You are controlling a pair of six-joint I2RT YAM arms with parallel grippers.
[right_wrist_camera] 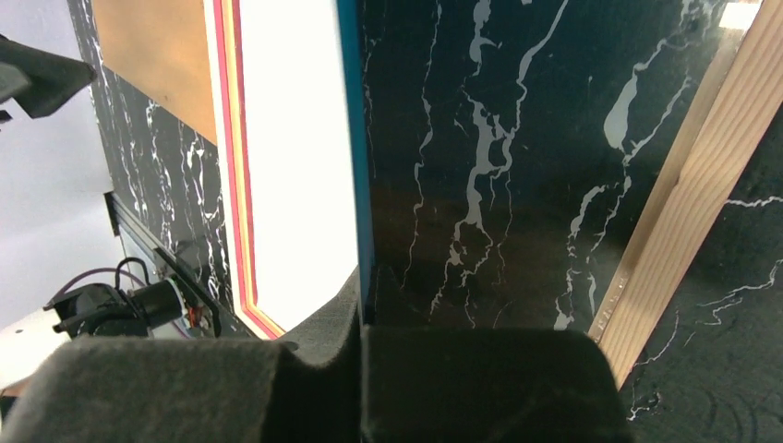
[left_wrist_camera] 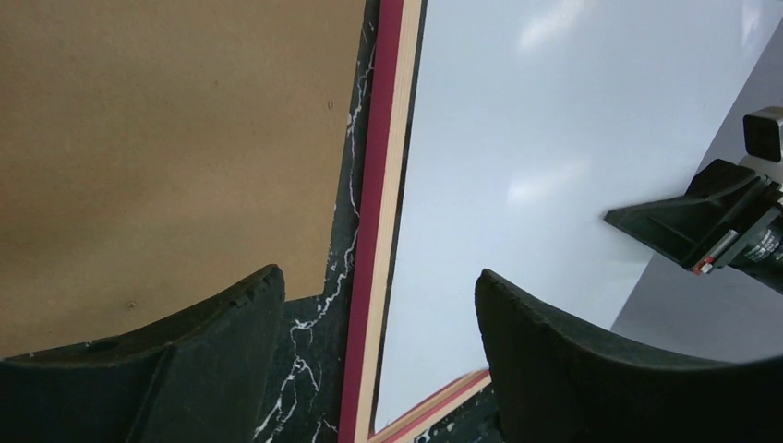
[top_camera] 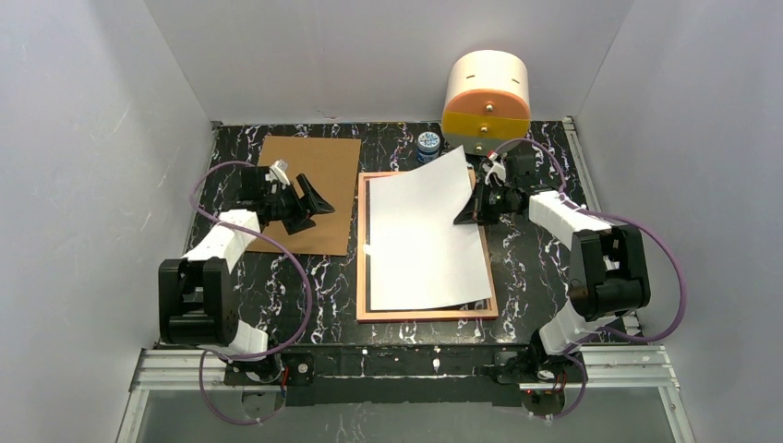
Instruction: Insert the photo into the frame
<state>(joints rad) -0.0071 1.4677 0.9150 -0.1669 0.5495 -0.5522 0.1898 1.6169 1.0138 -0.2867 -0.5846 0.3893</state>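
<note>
The frame lies flat mid-table with its tan-orange back rim up. The photo rests inside it, white back up, its far right corner lifted off the pane. My right gripper is shut on that raised right edge. In the right wrist view the fingers pinch the photo with its blue printed edge showing, and the frame rim runs to the right. My left gripper is open and empty over the table. In the left wrist view it straddles the frame's left rim beside the photo.
The brown cardboard backing board lies left of the frame, also in the left wrist view. A white, orange and yellow drum and a small blue-lidded jar stand at the back. Grey walls close in three sides.
</note>
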